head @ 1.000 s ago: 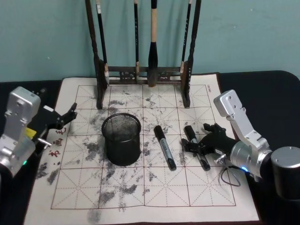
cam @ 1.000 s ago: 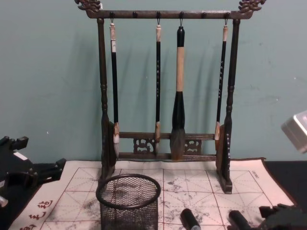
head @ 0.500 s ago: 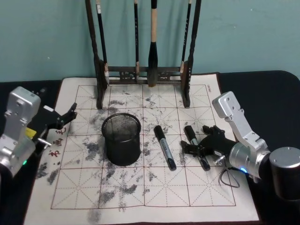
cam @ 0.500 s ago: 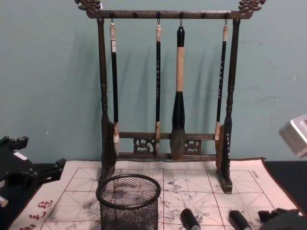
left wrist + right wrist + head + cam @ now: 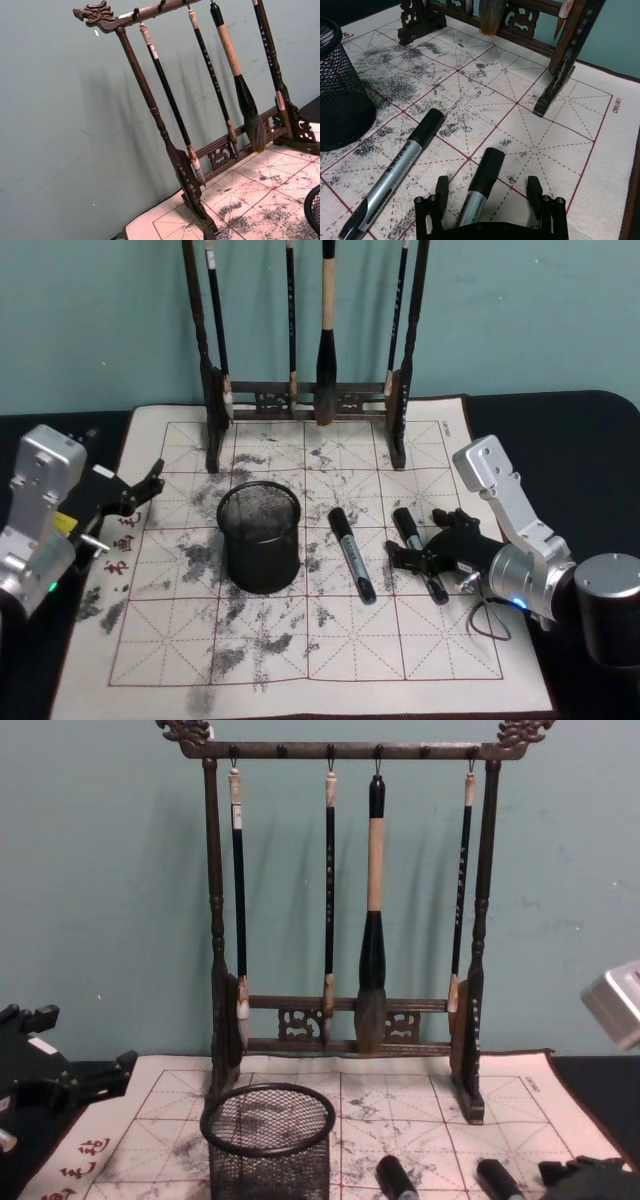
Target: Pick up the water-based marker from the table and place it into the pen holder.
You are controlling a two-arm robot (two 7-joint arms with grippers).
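— What's the room like from where you stand?

— A plain teal wall [image 5: 520,310] at the back, with a black desk [image 5: 590,440] in front of it. Most of the desk lies under a cream felt mat [image 5: 300,665]. It's ruled in red squares and smudged all over with grey ink, with a few red characters along its left edge.

— And on the mat?

— At the far side there's a tall dark brush rack [image 5: 215,920] with carved ends, and four brushes [image 5: 373,920] hang from its top bar. Nearer, left of centre, is the pen holder [image 5: 260,560], a black wire-mesh cup standing upright with a thick round rim.

— The arms?

— The right hand [image 5: 420,542] is low over the mat, to the right of the cup. Its fingers are apart, one on each side of the water-based marker [image 5: 482,182]. The right wrist view shows a gap on both sides, so nothing is gripped. The left hand [image 5: 150,482] sits at the mat's left edge, well away from everything, and I can't tell whether it's apart or together.

— How does the marker lie?

— Flat on the mat, well apart from the cup. Its long axis runs far to near, with the cap end toward the rack and leaning a little left, and the barrel runs back under the hand. It has a black cap and a silvery-grey barrel with dark lettering.

— Just the one?

— No, a second marker [image 5: 352,555] of the same look lies between it and the cup. It's nearly parallel, cap also toward the rack, and touches neither.
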